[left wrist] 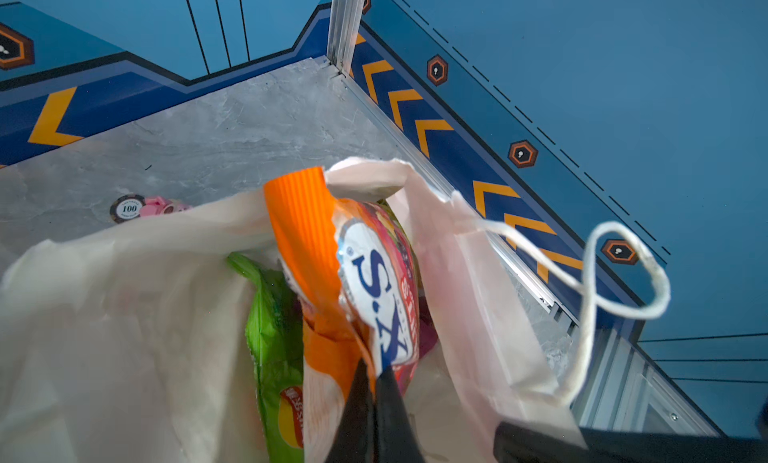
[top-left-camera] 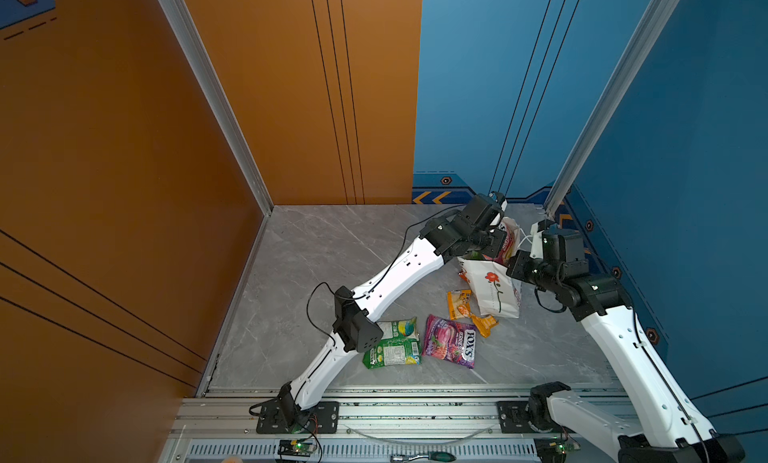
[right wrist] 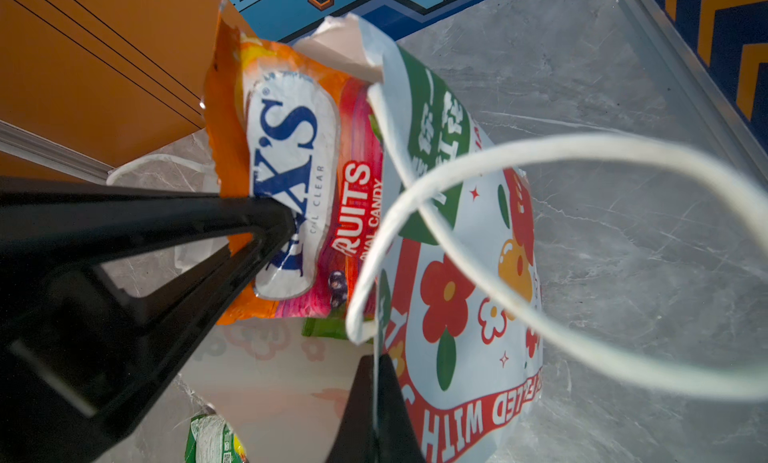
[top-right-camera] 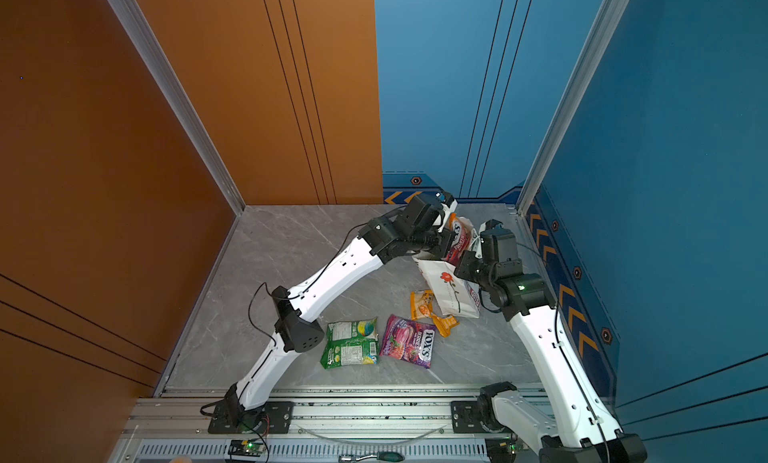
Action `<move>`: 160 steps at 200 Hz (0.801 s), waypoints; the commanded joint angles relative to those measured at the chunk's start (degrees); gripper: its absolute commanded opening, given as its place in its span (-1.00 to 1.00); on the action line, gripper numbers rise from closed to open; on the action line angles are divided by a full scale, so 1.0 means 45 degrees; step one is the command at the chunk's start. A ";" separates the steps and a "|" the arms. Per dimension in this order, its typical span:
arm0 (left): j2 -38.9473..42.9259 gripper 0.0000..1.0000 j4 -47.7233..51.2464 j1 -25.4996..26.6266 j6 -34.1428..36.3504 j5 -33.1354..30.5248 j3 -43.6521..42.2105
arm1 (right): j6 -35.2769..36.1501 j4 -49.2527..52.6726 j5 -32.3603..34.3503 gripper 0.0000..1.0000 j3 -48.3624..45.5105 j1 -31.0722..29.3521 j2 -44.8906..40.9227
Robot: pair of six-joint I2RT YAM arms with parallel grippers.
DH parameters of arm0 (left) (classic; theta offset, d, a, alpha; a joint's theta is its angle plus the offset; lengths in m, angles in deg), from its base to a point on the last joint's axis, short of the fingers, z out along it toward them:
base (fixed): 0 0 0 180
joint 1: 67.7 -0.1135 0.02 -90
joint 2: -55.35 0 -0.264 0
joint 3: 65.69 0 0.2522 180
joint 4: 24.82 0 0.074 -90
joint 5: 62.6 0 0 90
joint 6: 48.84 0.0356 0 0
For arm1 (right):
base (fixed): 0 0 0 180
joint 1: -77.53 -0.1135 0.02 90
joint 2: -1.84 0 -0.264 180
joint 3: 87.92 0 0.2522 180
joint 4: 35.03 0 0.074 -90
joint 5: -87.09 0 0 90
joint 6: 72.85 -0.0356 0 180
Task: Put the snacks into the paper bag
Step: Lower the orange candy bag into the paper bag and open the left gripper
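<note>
Loose pkts on the table [top-left-camera: 332, 253]: 4.
Green x1, near-left: green pkt [top-left-camera: 392, 354].
Purple x1: purple FOX'S pkt [top-left-camera: 451, 345], just right of the green pkt.
Orange x2, by the bag's near-left corner: bigger orange pkt [top-left-camera: 458, 303], small orange pkt [top-left-camera: 484, 325].
Pkts seen in the bag's mouth: at least 2, i.e. orange-red FOX'S pkt [left wrist: 374, 282] and green pkt inside [left wrist: 272, 340]. There's a purple scrap behind them; can't tell if it's a 3rd.
Also 1 paper bag [top-left-camera: 492, 290] w/ cord handles [right wrist: 540, 147] x2.
Poker chip [left wrist: 127, 208] x1, pink toy [left wrist: 160, 205] x1, just beside each other.
Grippers x2: left gripper [left wrist: 376, 369], right gripper [right wrist: 375, 359].
Screwdriver [top-left-camera: 432, 456] x1, at the near edge.
</note>
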 commanded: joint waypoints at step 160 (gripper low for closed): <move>0.1645 -0.09 -0.0407 0.0091 0.0606 -0.1365 -0.0988 | 0.0336 -0.0256 0.0941 -1.00 0.0350 0.0417 -0.0509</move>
